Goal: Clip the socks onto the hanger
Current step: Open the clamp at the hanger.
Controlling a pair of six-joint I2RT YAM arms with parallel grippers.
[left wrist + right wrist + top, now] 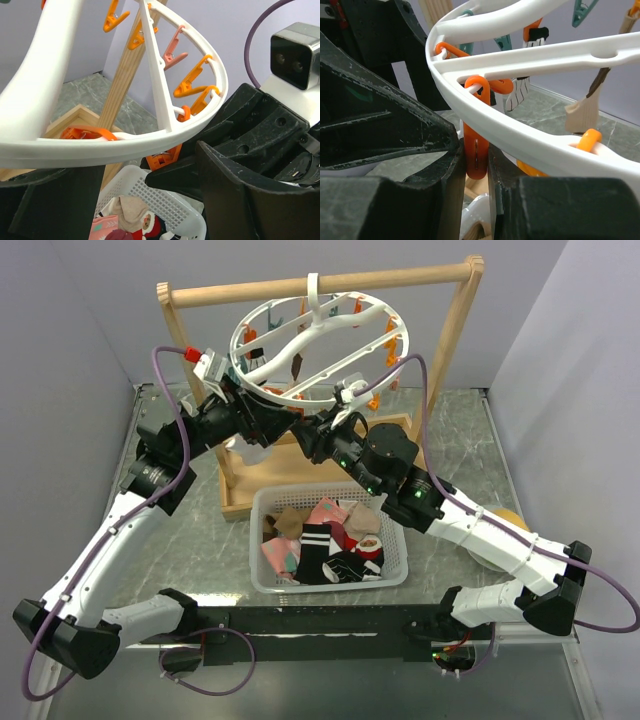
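Right tool (pixel 476 172) is clamped on an orange peg (pixel 472 135) under the hanger (pixel 520 135) rim; left tool (pixel 150 167) stands wide open, holding nothing, beside that rim.

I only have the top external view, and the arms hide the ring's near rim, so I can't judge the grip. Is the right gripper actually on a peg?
Observer: Yes. The right wrist view shows the right gripper shut on an orange peg hanging from the hanger rim.
Operator: And the left gripper?
Observer: In the left wrist view, the left gripper is open. The rim crosses above its gap, and the basket shows through.
Operator: Any socks clipped yet?
Observer: The right wrist view shows a black-and-white sock and a beige one hanging from the ring.
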